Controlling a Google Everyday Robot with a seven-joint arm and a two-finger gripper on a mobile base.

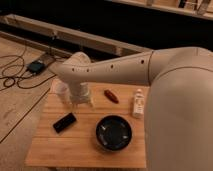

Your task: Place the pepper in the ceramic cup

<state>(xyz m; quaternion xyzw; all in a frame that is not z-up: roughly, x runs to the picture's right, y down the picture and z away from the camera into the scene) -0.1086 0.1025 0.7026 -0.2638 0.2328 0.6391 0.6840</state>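
Nearest us, the arm (pixel 165 75) reaches over the tabletop (pixel 50 150). Its pincer (pixel 80 100) hangs beside the ceramic cup (pixel 62 91); it is part open. We note the pepper (pixel 111 96) lies apart, ungrasped, so pick and drop both remain.

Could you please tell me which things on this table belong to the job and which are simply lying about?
Part of the job:
pepper
ceramic cup
gripper, pointing down between the ceramic cup and the pepper

Just lying about:
black bowl
white bottle
flat black object
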